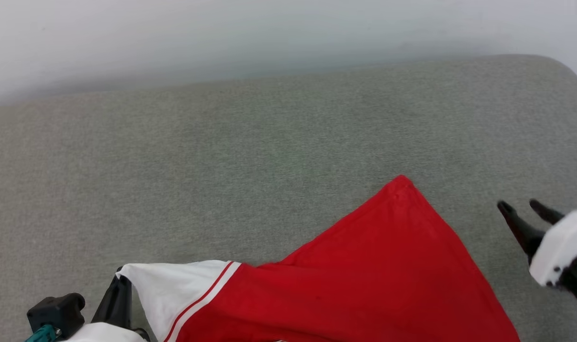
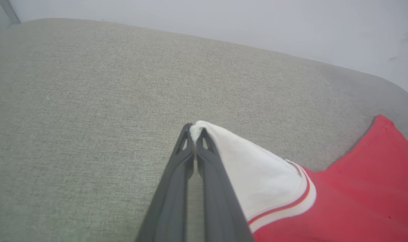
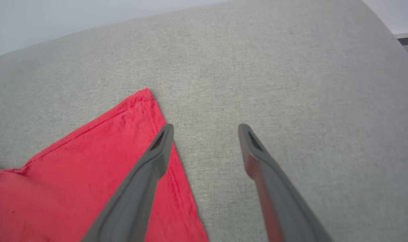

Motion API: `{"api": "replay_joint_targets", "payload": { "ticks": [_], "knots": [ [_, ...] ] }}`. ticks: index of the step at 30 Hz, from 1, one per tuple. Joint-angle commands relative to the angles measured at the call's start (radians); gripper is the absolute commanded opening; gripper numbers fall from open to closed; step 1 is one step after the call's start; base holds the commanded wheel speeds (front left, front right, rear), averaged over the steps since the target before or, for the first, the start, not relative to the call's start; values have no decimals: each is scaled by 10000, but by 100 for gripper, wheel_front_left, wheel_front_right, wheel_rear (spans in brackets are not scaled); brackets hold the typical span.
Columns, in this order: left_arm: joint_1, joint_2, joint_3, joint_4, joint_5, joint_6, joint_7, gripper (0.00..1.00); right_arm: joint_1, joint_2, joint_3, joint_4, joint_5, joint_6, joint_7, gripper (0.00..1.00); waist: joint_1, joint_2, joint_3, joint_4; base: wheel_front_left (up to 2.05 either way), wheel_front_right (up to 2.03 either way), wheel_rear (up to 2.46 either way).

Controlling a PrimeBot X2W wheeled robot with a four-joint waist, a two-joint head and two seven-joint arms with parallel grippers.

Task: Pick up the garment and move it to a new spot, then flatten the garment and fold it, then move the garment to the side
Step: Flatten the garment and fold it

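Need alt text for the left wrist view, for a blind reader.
The left tool, fingers closed, pinches the tip of the white sleeve of a red T-shirt with red-and-white striped trim. The shirt's red body lies at the lower right on a grey fabric cushion, with a pale wall behind.

Looks like a plain indoor room, home-like: we've got a grey woven upholstered cushion (image 1: 269, 156) with a rounded corner (image 1: 550, 66) at 2 o'clock, a bare pale wall (image 1: 222, 33) right behind at 12, and the garment (image 1: 364, 285) lying on it at 6 o'clock.
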Motion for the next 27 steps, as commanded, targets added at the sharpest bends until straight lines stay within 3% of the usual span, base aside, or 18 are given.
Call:
{"api": "replay_joint_targets", "payload": {
  "ticks": [1, 8, 16, 26, 27],
  "knots": [
    [-203, 24, -14, -17, 59, -54, -45, 0, -336, -91, 83, 69, 62, -6, 83, 100, 0, -1, 136, 131, 0, 0, 0],
    [-1003, -36, -332, -147, 236, -261, -35, 0, -2521, 5, 1309, 907, 315, -7, 2489, 100, 0, -1, 999, 659, 0, 0, 0],
    [-2029, -206, -666, -196, 436, -513, -162, 0, -4498, 401, 1755, 1977, -270, -7, 5538, 100, 0, -1, 2185, 1206, 0, 0, 0],
    [-2755, -488, -1041, 135, 479, -815, -415, 0, -4749, 943, 1841, 3415, -866, -6, 6605, 100, 0, -1, 2856, 1697, 0, 0, 0],
    [-2793, -508, -1058, 182, 469, -846, -427, 0, -4710, 985, 1852, 3485, -818, -6, 6657, 95, 0, -1, 2863, 1720, 0, 0, 0]
  ]
}}
